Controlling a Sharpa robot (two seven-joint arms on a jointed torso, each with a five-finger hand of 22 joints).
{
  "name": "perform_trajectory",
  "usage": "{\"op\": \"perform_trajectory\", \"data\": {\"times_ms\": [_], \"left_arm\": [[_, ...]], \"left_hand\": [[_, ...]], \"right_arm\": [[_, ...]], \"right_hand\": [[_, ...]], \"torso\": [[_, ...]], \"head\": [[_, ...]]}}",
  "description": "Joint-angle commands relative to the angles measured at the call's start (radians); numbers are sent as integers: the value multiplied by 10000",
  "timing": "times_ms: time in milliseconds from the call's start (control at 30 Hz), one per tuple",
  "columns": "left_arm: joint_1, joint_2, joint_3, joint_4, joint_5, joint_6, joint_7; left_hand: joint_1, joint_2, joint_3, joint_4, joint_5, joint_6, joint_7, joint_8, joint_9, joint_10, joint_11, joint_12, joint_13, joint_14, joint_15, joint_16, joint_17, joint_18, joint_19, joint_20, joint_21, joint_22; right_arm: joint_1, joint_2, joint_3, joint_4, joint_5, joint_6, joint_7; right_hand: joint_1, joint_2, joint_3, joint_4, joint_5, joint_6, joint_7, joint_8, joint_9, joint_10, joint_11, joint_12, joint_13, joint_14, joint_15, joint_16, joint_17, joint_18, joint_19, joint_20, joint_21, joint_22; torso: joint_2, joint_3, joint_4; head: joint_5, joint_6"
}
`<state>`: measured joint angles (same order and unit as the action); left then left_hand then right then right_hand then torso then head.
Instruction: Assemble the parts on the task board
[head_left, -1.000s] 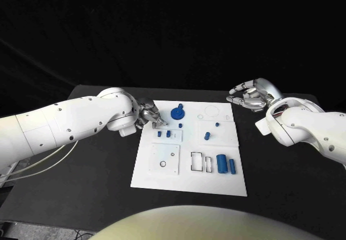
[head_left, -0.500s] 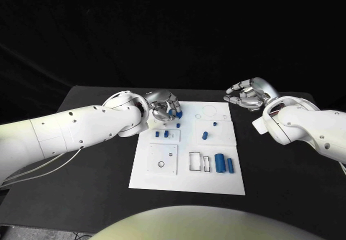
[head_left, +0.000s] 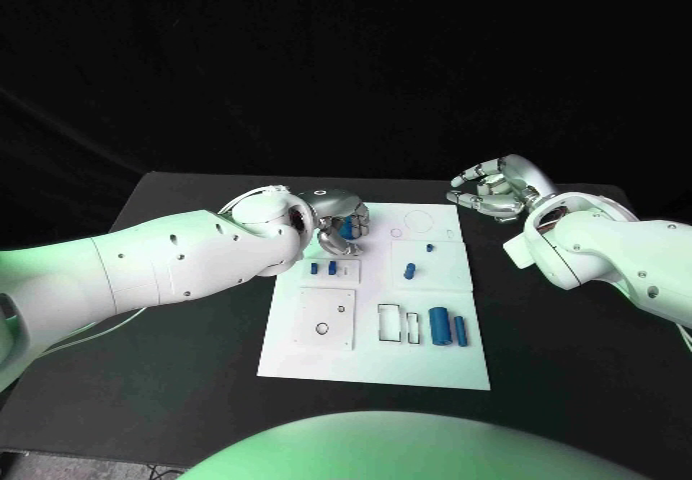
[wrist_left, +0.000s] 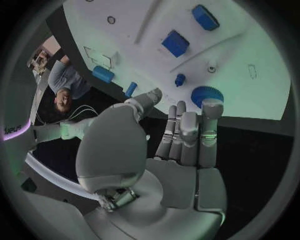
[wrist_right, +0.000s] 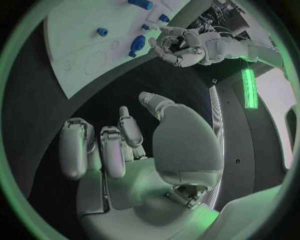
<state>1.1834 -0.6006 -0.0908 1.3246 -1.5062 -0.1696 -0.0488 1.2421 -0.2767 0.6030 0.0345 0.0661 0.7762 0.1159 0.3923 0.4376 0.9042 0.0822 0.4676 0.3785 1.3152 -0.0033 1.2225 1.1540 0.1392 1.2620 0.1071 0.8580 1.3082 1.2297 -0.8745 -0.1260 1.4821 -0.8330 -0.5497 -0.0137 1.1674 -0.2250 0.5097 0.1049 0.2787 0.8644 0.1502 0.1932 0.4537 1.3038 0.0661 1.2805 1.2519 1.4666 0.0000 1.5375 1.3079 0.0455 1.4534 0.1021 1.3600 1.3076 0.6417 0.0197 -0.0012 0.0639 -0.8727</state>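
Note:
The white task board (head_left: 375, 360) lies in the middle of the black table. My left hand (head_left: 339, 222) hovers over the board's far left corner, fingers partly curled, holding nothing. In the left wrist view its fingertips (wrist_left: 211, 106) reach the round blue part (wrist_left: 207, 94); whether they touch it is unclear. Two small blue blocks (head_left: 326, 267) lie just nearer on the board, a blue peg (head_left: 414, 269) sits mid-board, and two blue cylinders (head_left: 450, 327) lie near the right edge. My right hand (head_left: 490, 190) hangs off the board's far right corner, fingers loosely bent around nothing.
A raised square plate (head_left: 329, 318) with a small ring and two rectangular slots (head_left: 400, 324) occupy the board's near half. A circular outline (head_left: 424, 219) marks the far right of the board. Black table (head_left: 188, 330) surrounds it.
My left hand has swung from beside the board's left edge onto its far left corner, over the round blue part. The right hand has stayed put.

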Motion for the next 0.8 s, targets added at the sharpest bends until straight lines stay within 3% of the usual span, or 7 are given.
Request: {"op": "perform_trajectory", "data": {"times_ms": [33,300,800], "left_arm": [[-2,87,-1,-48,-800,789,-500],[-19,316,-9,-259,-894,1295,-674],[-80,582,-15,-555,-900,1539,-810]], "left_hand": [[-5,-55,-88,11,80,68,-22,-66,-16,-40,-11,-63,-46,76,20,82,24,-157,79,-5,97,875],[191,101,-56,1,281,325,61,-141,-37,68,-24,-118,-242,65,32,221,-30,-179,123,1,227,991],[559,314,615,-162,70,873,125,-333,-95,603,-87,-282,-676,180,-14,573,-7,-258,331,-39,771,1128]], "right_arm": [[-6,13,1,12,-39,29,95],[-6,26,1,21,-39,18,98],[-6,56,2,14,-39,25,94]], "right_hand": [[-86,0,51,-5,59,-73,-16,49,11,-45,0,-57,-8,830,-35,-20,1908,70,-51,25,-35,1702],[-86,0,51,-5,59,-73,-16,49,11,-45,0,-57,-8,830,-35,-20,1908,70,-51,25,-35,1702],[-98,0,61,-7,64,-76,-18,51,16,-53,-1,-79,-28,830,-37,-21,1910,73,-58,23,-50,1696]], "torso": [[0,0,5],[-2,1,-4],[-7,13,5]], "head": [[-1,1],[-16,1],[-28,1]]}}
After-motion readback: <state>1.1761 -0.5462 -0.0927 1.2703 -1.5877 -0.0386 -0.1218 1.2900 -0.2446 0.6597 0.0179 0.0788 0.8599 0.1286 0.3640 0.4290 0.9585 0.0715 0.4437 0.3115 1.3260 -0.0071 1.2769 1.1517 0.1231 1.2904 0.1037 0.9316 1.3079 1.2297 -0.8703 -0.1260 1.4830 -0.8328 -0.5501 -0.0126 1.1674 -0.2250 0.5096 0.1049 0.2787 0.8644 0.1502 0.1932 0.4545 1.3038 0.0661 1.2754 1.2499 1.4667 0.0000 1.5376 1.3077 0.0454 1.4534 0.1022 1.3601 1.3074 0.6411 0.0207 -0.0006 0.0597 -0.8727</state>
